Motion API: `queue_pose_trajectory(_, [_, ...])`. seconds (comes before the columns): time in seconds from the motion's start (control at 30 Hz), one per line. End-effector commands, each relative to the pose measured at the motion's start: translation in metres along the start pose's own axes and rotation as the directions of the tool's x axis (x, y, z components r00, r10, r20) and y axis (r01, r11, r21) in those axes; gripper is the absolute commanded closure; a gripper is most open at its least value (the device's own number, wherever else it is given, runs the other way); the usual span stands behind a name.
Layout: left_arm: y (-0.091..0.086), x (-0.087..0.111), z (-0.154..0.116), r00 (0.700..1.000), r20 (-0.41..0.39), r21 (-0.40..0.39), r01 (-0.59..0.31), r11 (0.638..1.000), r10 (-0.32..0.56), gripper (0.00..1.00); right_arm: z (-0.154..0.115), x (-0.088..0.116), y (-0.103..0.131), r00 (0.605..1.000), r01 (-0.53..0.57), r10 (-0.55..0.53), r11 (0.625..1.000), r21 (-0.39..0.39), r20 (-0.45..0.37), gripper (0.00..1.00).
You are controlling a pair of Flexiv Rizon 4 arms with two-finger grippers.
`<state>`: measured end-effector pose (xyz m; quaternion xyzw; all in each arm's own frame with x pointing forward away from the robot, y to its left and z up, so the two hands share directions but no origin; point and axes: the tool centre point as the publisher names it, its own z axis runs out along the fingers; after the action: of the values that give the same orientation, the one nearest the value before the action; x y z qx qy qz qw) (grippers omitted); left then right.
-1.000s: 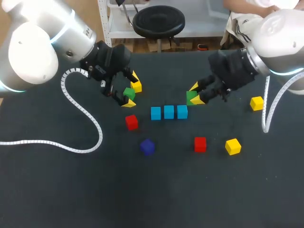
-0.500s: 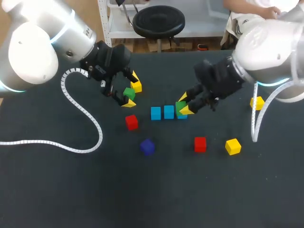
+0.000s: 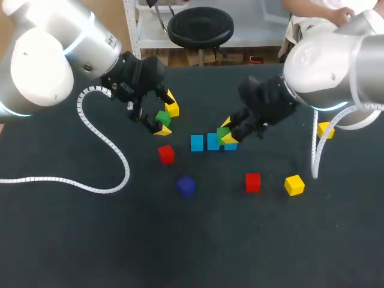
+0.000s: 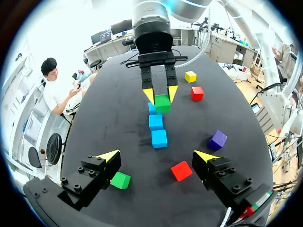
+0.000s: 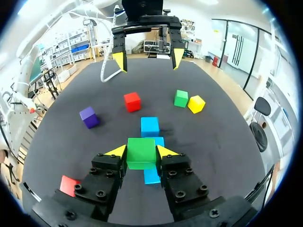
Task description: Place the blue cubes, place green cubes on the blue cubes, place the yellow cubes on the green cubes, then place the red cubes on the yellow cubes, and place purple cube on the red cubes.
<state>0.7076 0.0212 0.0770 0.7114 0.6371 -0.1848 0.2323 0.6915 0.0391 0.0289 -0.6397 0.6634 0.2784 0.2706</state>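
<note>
Over the last second the right arm has swung in towards the middle. It has carried its held green cube [image 5: 141, 156] from beside the row of three blue cubes [image 3: 213, 142] to a spot over the row's right-hand part. The left arm has not shifted.

As I judge it, the blue layer is laid and the green layer is only starting, with no green yet resting on blue.

At the left, the left tool [image 4: 157, 155] hangs low over the worktop [image 3: 90, 240] with its fingers wide apart, gripping nothing. A loose green cube [image 3: 162, 117] lies on the worktop between them, close by one finger; I cannot tell whether it touches. A yellow cube [image 3: 173, 109] sits just beside it. A red cube [image 3: 166, 154] and the purple cube [image 3: 186, 185] lie nearer the front, by the row's left end.

In the middle the blue cubes stand close side by side in a straight line.

At the right, the right tool [image 3: 227, 131] is clamped on the held green cube, one yellow tip against each of two opposite faces, and the cube sits level just above the row. From the head view it seems to hang over the join between the middle and right-hand blue cubes. The next move therefore probably calls for a small sideways correction to square it over one cube, then a gentle descent and release. Further right, the other red cube [image 3: 252, 182] and two spare yellow cubes [image 3: 294, 185] lie apart.
</note>
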Motion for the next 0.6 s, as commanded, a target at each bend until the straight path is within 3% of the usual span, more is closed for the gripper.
queue_pose_trajectory(0.03, [0.002,0.0004,0.0002,1.0,0.0,0.005,-0.002,1.0,0.002,0.0,0.0008,-0.0001,-0.0042,1.0,0.0,0.0,1.0,-0.005,-0.001,1.0])
queue_pose_trajectory(0.6, [0.002,0.0004,0.0002,1.0,0.0,0.005,-0.002,1.0,0.002,0.0,0.0021,0.0071,-0.0042,1.0,-0.029,0.029,0.999,0.017,0.013,1.0])
